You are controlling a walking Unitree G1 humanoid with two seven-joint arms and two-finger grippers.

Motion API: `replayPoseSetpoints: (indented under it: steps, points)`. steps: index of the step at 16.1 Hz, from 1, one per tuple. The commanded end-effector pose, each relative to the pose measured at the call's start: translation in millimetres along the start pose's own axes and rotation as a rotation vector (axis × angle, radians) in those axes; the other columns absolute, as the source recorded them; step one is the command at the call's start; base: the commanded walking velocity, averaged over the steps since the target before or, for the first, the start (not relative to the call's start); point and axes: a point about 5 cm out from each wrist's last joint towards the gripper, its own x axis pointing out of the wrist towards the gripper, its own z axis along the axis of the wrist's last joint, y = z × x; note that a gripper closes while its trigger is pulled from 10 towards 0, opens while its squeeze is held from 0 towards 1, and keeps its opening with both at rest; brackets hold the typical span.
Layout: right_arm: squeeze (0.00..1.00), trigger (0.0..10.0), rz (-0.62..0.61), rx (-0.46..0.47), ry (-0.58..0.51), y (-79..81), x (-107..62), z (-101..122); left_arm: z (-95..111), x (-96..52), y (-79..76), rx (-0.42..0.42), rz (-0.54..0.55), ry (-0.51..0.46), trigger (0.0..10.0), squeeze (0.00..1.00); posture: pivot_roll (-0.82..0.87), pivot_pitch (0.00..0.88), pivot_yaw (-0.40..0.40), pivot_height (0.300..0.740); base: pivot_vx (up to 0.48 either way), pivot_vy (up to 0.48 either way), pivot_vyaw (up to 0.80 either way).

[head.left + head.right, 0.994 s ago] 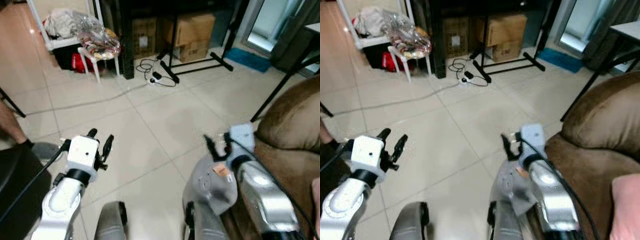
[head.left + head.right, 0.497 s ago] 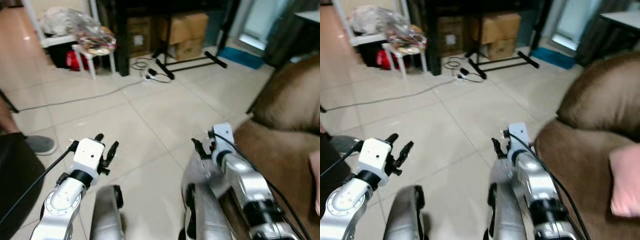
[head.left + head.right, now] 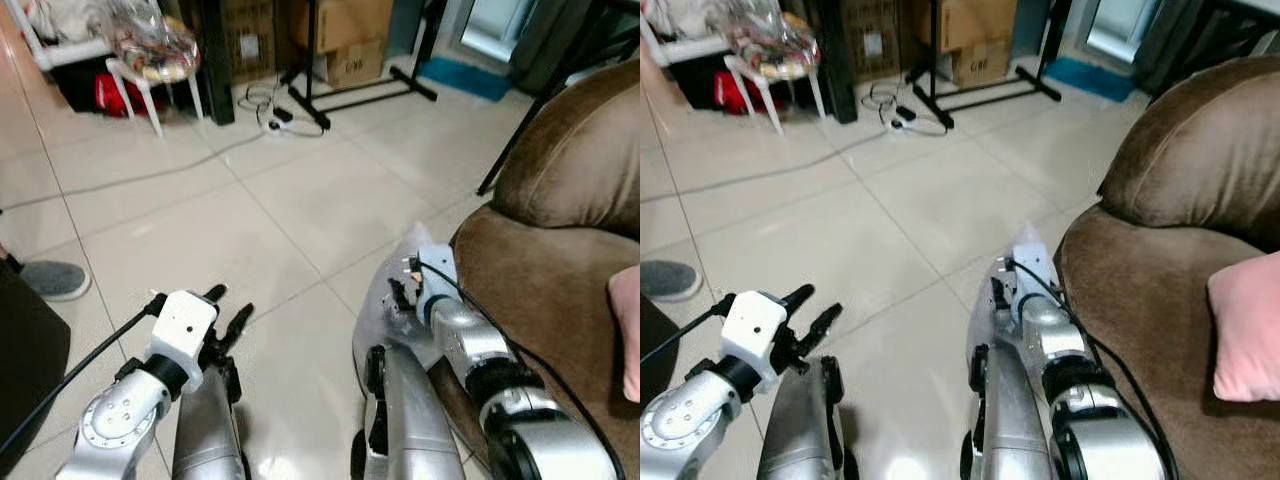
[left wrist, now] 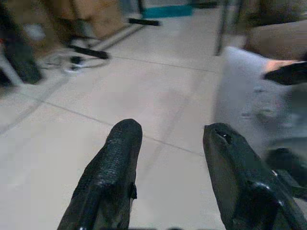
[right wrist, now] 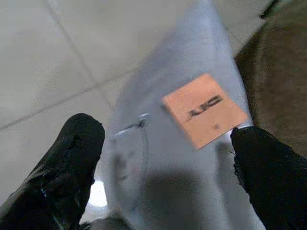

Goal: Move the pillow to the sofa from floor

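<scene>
A pink pillow (image 3: 1245, 330) lies on the seat of the brown sofa (image 3: 1170, 180) at the right edge. My left gripper (image 3: 228, 310) hangs low over the tiled floor above my left leg, open with nothing between its fingers (image 4: 115, 163). My right gripper (image 3: 400, 295) is down by my right knee, close to the sofa's front edge. It is open too, and its wrist view looks between the fingertips (image 5: 67, 158) at the grey pillow on the floor with an orange sticker (image 5: 204, 110).
A white stool (image 3: 150, 60) with a plastic bag, cardboard boxes (image 3: 340, 40), a black stand (image 3: 350, 95) and a cable with a power strip (image 3: 272, 122) line the far side. A grey shoe (image 3: 55, 280) lies at the left. A black leg (image 3: 505, 150) slants beside the sofa.
The camera has tipped down and swung toward the sofa, so the pillow shows more. Both arms have dropped lower toward my legs; both grippers stay open.
</scene>
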Motion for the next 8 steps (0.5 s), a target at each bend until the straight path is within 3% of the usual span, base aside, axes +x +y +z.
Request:
replayPoseSetpoints:
  steps: [1, 6, 7, 8]
  points:
    - [0.00, 10.0, -0.064, -0.004, -0.014, -8.7, 1.9, 4, 5, -3.9, -7.1, -0.027, -0.072, -0.002, 10.0, 0.00, 0.03, 0.142, -0.058, 0.491, 0.000, 0.000, 0.00]
    - [0.00, 10.0, -0.135, -0.101, 0.097, -11.7, 3.2, -11, 3, -22.2, -12.5, -0.063, -0.183, 0.065, 10.0, 0.00, 0.06, 0.174, -0.080, 0.491, 0.000, 0.000, 0.00]
    - [0.00, 8.5, -0.126, -0.109, 0.117, -11.1, 2.9, -15, 2, -25.0, -13.4, -0.071, -0.186, 0.077, 10.0, 0.00, 0.06, 0.173, -0.081, 0.491, 0.000, 0.000, 0.00]
    - [0.00, 4.5, -0.108, -0.119, 0.129, -9.4, 2.8, -18, 2, -26.3, -13.7, -0.075, -0.188, 0.084, 10.0, 0.00, 0.06, 0.172, -0.082, 0.491, 0.000, 0.000, 0.00]
